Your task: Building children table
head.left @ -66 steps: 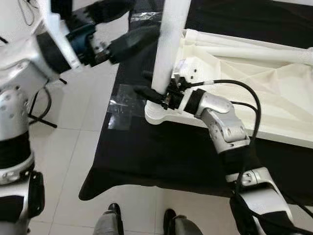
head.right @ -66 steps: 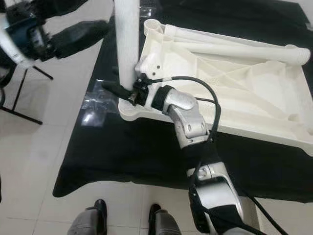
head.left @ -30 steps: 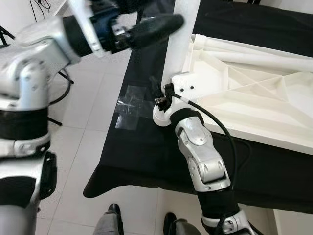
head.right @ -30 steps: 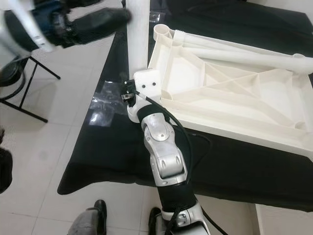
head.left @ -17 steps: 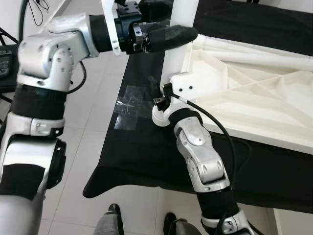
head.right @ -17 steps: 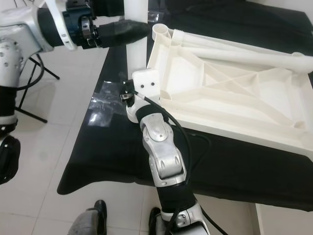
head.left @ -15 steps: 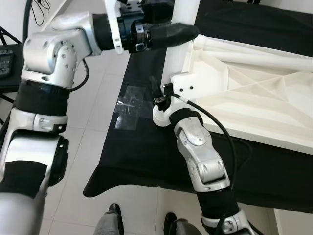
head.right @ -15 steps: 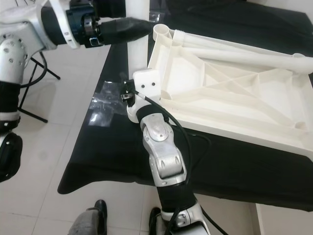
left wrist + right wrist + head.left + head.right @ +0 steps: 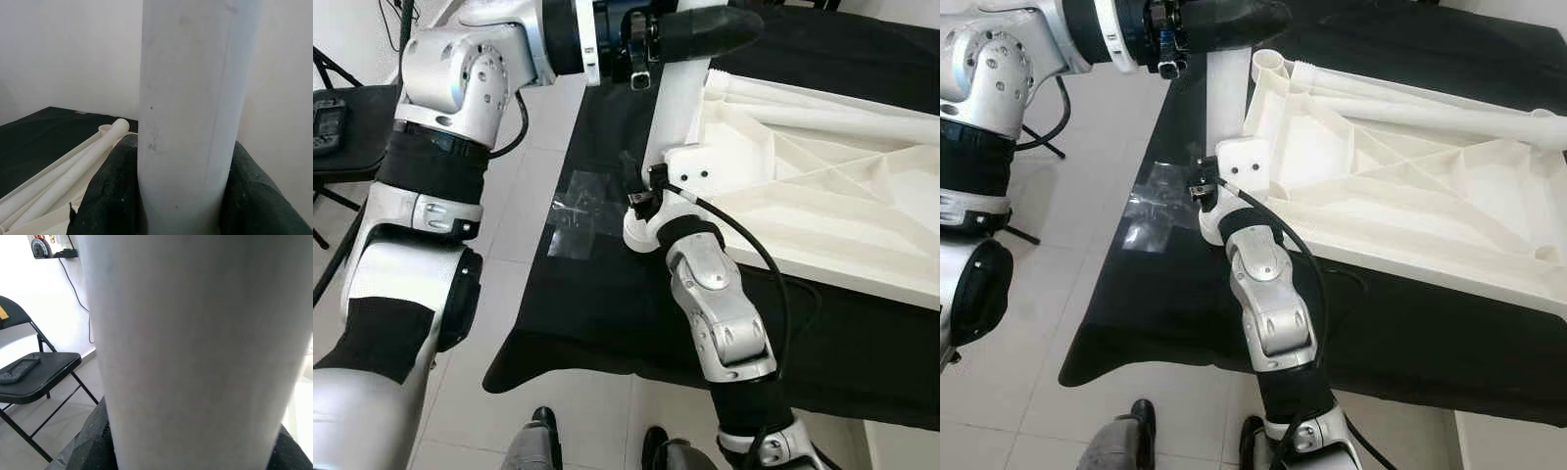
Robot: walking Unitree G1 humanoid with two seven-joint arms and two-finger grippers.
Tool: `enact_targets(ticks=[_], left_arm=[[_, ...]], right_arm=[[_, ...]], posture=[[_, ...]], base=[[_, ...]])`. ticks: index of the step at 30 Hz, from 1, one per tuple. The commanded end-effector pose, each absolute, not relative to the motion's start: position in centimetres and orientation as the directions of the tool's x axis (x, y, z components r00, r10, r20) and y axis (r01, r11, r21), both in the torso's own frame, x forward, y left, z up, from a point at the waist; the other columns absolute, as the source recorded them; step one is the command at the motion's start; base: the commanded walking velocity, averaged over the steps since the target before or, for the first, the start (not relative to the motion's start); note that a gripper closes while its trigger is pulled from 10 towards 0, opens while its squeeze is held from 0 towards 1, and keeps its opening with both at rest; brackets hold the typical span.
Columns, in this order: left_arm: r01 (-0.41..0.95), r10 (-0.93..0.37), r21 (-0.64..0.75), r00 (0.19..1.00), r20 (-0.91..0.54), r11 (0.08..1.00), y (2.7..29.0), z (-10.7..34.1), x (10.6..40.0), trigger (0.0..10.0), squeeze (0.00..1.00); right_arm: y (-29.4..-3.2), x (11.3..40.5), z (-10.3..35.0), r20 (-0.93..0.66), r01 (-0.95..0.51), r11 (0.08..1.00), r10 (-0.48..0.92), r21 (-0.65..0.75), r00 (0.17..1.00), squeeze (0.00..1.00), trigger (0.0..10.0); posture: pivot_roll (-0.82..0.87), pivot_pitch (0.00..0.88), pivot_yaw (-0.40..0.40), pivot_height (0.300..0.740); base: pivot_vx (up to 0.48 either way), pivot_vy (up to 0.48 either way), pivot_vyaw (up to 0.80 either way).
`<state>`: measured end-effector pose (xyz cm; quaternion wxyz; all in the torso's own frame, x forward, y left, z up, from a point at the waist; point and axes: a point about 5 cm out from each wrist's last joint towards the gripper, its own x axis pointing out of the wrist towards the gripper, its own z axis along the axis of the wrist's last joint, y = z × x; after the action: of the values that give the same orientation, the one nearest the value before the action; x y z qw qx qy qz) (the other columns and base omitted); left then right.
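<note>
Left eye view: nearest, the right gripper (image 9: pixel 644 196) pinches the white table leg (image 9: pixel 674 108) low, at the corner socket (image 9: pixel 641 233) of the upturned tabletop (image 9: pixel 1410 186); higher, the left gripper (image 9: pixel 700 29) clamps it too. To seat it well, keep the leg upright and turn it to screw it into the socket

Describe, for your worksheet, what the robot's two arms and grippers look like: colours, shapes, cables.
Both arms are built of rounded silver shells joined by black bands. The left arm ends in a white collar and a gripper with thick, matt black, rounded jaws. The right arm has a thin black cable looping along it to the wrist, where a small black block sits before its black jaws.
</note>
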<state>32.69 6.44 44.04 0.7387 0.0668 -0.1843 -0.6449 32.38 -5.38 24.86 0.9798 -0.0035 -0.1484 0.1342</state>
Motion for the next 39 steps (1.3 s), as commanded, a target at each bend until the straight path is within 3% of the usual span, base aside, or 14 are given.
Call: enact_targets(ticks=[1, 2, 3, 5, 6, 12, 13, 16, 17, 31, 32, 33, 34, 39], left_arm=[[0.936, -0.974, 0.325, 0.062, 0.218, 0.132, 6.0, 45.0, 32.3, 0.0, 0.00], [0.936, -0.974, 0.325, 0.062, 0.218, 0.132, 6.0, 45.0, 32.3, 0.0, 0.00], [0.936, -0.974, 0.326, 0.059, 0.218, 0.130, 6.1, 45.1, 32.3, 0.0, 0.00], [0.936, -0.974, 0.326, 0.058, 0.218, 0.129, 6.1, 45.1, 32.4, 0.0, 0.00], [0.936, -0.974, 0.326, 0.058, 0.219, 0.129, 6.2, 45.2, 32.4, 0.0, 0.00], [0.940, -0.977, 0.321, 0.050, 0.208, 0.117, 6.3, 45.0, 32.5, 0.0, 0.00], [0.940, -0.978, 0.322, 0.044, 0.203, 0.109, 6.3, 44.9, 32.4, 0.0, 0.00], [0.941, -0.979, 0.323, 0.040, 0.201, 0.104, 6.2, 44.9, 32.4, 0.0, 0.00], [0.941, -0.979, 0.324, 0.037, 0.199, 0.102, 6.2, 44.9, 32.4, 0.0, 0.00], [0.927, -0.993, 0.370, -0.091, 0.070, -0.059, 4.6, 43.8, 31.6, 0.0, 0.00], [0.921, -0.993, 0.381, -0.108, 0.043, -0.083, 4.3, 43.6, 31.6, 0.0, 0.00], [0.917, -0.993, 0.387, -0.117, 0.028, -0.097, 4.1, 43.5, 31.6, 0.0, 0.00], [0.910, -0.992, 0.397, -0.129, 0.002, -0.118, 3.9, 43.3, 31.5, 0.0, 0.00], [0.898, -0.987, 0.410, -0.153, -0.045, -0.158, 3.2, 42.9, 31.6, 0.0, 0.00]], right_arm=[[-4.7, 32.8, 19.8, 0.034, -0.272, 0.962, 0.272, -0.004, 0.962, 0.00, 10.0], [-4.7, 32.8, 19.8, 0.034, -0.272, 0.962, 0.272, -0.004, 0.962, 0.00, 10.0], [-4.6, 32.8, 19.8, 0.038, -0.292, 0.956, 0.292, -0.008, 0.956, 0.17, 10.0], [-4.6, 32.8, 19.9, 0.040, -0.305, 0.952, 0.305, -0.011, 0.952, 0.17, 10.0], [-4.6, 33.0, 20.6, 0.081, -0.348, 0.937, 0.347, 0.006, 0.934, 1.00, 10.0], [-5.3, 34.0, 24.4, 0.221, -0.607, 0.791, 0.606, -0.070, 0.764, 1.00, 10.0], [-5.9, 34.6, 25.4, 0.218, -0.661, 0.736, 0.676, -0.144, 0.704, 0.85, 10.0], [-6.4, 35.0, 26.1, 0.206, -0.687, 0.700, 0.714, -0.194, 0.669, 0.85, 10.0], [-6.7, 35.2, 26.5, 0.196, -0.697, 0.683, 0.731, -0.220, 0.654, 0.00, 10.0], [-5.3, 37.3, 30.9, 0.060, -0.899, 0.254, 0.967, -0.358, 0.249, 0.00, 10.0], [-5.1, 37.2, 31.0, 0.052, -0.907, 0.224, 0.974, -0.356, 0.221, 0.00, 2.6], [-5.0, 37.2, 31.0, 0.048, -0.912, 0.207, 0.978, -0.354, 0.204, 0.00, 2.6], [-4.8, 37.1, 31.0, 0.041, -0.918, 0.182, 0.983, -0.351, 0.180, 0.00, 0.0], [-4.6, 37.3, 30.9, 0.028, -0.924, 0.163, 0.986, -0.345, 0.163, 0.00, 0.0]], posture=[[0.09, 0.320, -0.038, 0.740], [0.09, 0.320, -0.038, 0.740], [0.09, 0.314, -0.036, 0.740], [0.09, 0.314, -0.036, 0.740], [0.10, 0.308, -0.033, 0.740], [0.10, 0.309, -0.028, 0.740], [0.10, 0.309, -0.028, 0.740], [0.10, 0.309, -0.028, 0.740], [0.10, 0.309, -0.028, 0.740], [0.11, 0.327, -0.027, 0.740], [0.11, 0.329, -0.028, 0.740], [0.11, 0.329, -0.028, 0.740], [0.10, 0.331, -0.027, 0.740], [0.10, 0.332, -0.025, 0.740]], base=[[0.000, 0.000, 0.00], [0.000, 0.000, 0.00], [0.000, 0.000, 0.00], [0.000, 0.000, 0.00], [0.000, 0.000, 0.00], [0.000, 0.000, 0.00], [0.000, 0.000, 0.00], [0.000, 0.000, 0.00], [0.000, 0.000, 0.00], [0.000, 0.000, 0.00], [0.000, 0.000, 0.00], [0.000, 0.000, 0.00], [0.000, 0.000, 0.00], [0.000, 0.000, 0.00]])
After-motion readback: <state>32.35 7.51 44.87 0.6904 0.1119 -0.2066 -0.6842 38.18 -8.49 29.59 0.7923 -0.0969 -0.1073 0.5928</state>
